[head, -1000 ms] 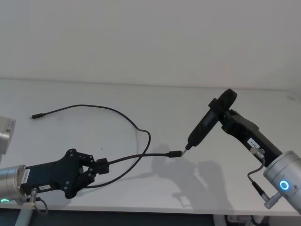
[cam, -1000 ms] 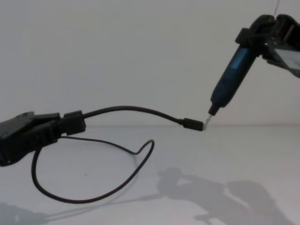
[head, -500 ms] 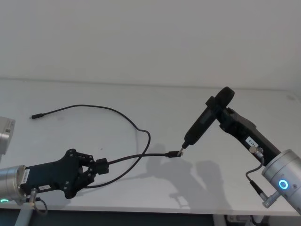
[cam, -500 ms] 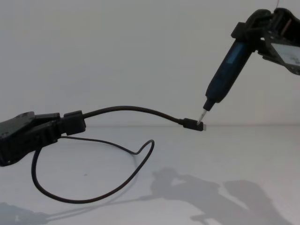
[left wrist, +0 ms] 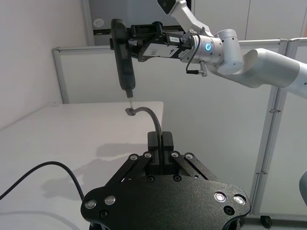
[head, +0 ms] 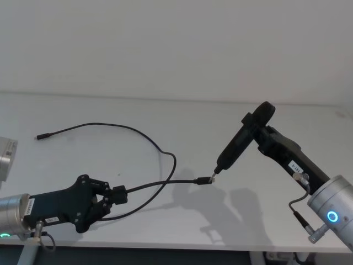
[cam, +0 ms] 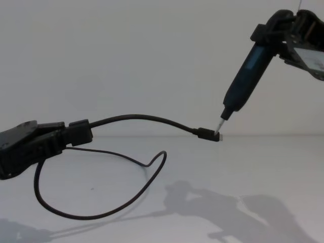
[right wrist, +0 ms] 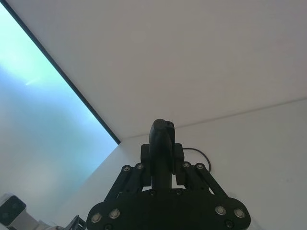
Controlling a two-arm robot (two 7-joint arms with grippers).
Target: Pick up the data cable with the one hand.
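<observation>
The data cable (head: 105, 124) is long, thin and black, looped loosely over the white table (head: 287, 116). My left gripper (head: 113, 196), the black one hand at the front left, is shut on the cable a short way behind its plug (head: 205, 179). That stretch is held up off the table (cam: 142, 117). My right gripper (head: 259, 130) is shut on a slim black pen-like tool (head: 237, 144). The tool's metal tip meets the plug's black housing, just behind the silver end (cam: 218, 135). The left wrist view shows the cable (left wrist: 154, 120) rising from the fingers to the tool (left wrist: 123, 62).
The cable's far end (head: 41, 136) lies on the table at the back left. A silver block (head: 5, 157) sits at the left edge. A white wall (head: 176, 44) runs behind the table. Bare tabletop lies between the two arms.
My right gripper has shifted the pen-like tool slightly left, so its tip now touches the plug. The left gripper and cable have stayed put.
</observation>
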